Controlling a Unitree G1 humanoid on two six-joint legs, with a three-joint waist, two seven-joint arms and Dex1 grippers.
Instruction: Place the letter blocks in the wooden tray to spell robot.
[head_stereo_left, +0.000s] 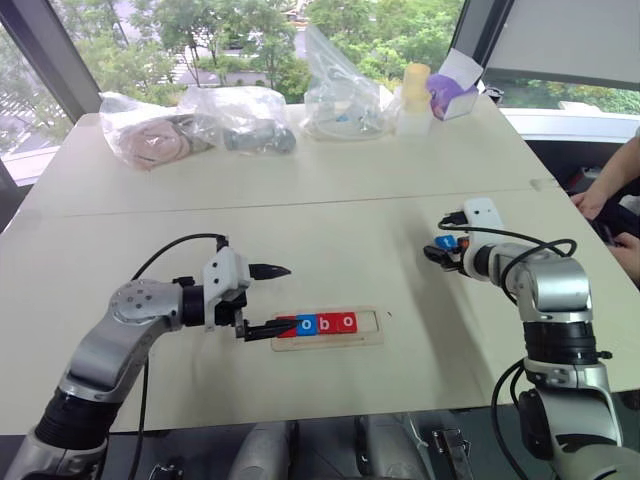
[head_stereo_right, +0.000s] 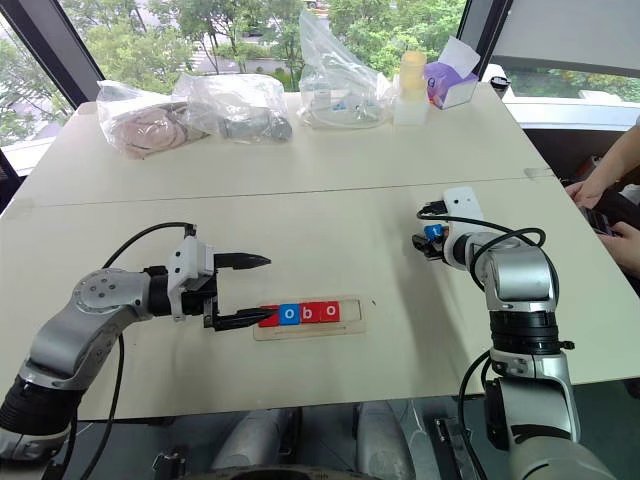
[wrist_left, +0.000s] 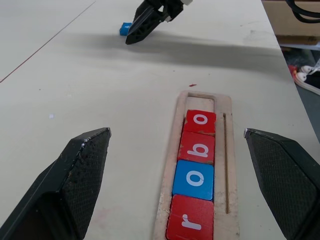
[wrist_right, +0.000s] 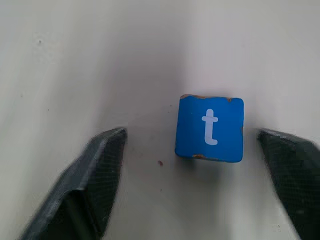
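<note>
The blue "t" block (wrist_right: 209, 128) lies flat on the bench (head_stereo_left: 300, 230) between the spread fingers of the right pincer (wrist_right: 200, 165), nearer one finger than the other and touching neither. The pincer holds nothing.

It looks like a small, stiff wooden block: light, hard-edged, with paint chipped at the corners, so probably a little slick on its faces but not fragile. Being chunky, it offers its two opposite side faces for a pinch; the fingers would not need to reach right down to the bench to catch them. In the right wrist view the letter reads upright toward the pincer, its sides squarely facing the fingers. The block is square, so it has no long axis of its own.

The wooden tray (wrist_left: 223, 150) runs lengthwise away from the left pincer (wrist_left: 190, 185), which stands wide apart and empty at the tray's near end. The tray holds "r" (wrist_left: 191, 221), "o" (wrist_left: 194, 180), "b" (wrist_left: 198, 148), "o" (wrist_left: 201, 121), with the far slot free.
</note>
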